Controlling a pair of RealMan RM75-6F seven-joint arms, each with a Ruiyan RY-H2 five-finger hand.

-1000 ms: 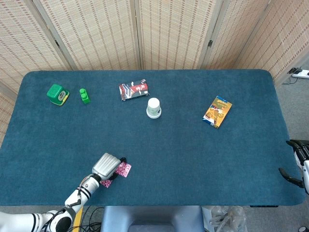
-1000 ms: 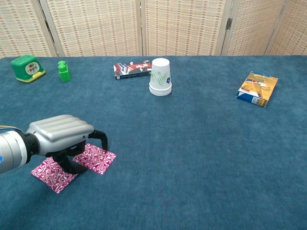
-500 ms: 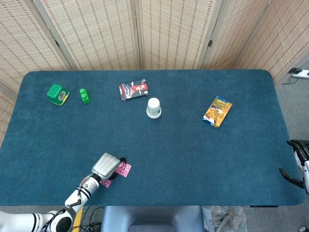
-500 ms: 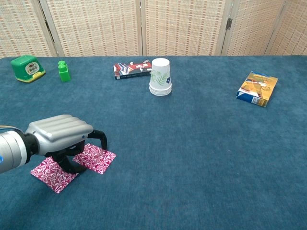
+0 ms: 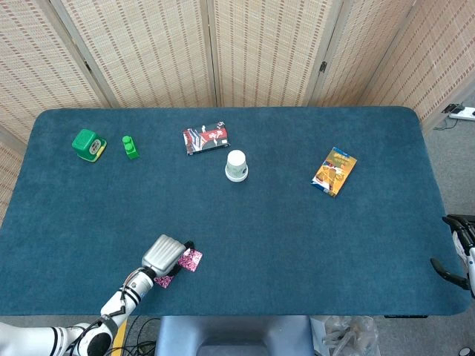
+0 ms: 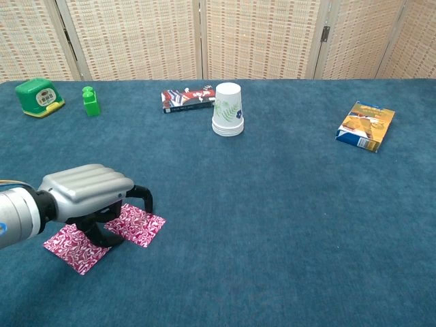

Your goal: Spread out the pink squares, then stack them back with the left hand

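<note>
Chest view, left hand [image 6: 87,196] fingers curled down touching two side-by-side pink squares [image 6: 139,225], squares poking out beneath, grip unclear.

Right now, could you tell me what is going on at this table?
The robot's left hand rests over two pink squares near the front edge of the blue table, fingers curled down onto them. The squares lie side by side, partly spread. The right hand waits off the table's right edge, holding nothing.
</note>
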